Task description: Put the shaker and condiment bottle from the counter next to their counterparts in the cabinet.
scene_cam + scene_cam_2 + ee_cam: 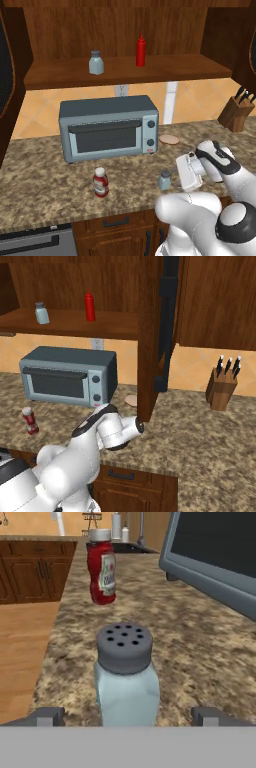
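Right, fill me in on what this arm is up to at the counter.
The white arm's claw is open, level with the small pale blue-grey shaker with a grey cap on the speckled granite counter, one fingertip on either side, not yet gripping. The stout red bottle with a white label stands beside it, untouched. On the dark wooden cabinet shelf, a matching shaker and a slim red squeeze bottle wait.

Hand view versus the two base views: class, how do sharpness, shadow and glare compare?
Hand view: shaker crisp, far cabinets softer, no glare. Left base view: even flat light, faint shadow under the toaster oven. Right base view: cabinet interior dim, nothing blown out.
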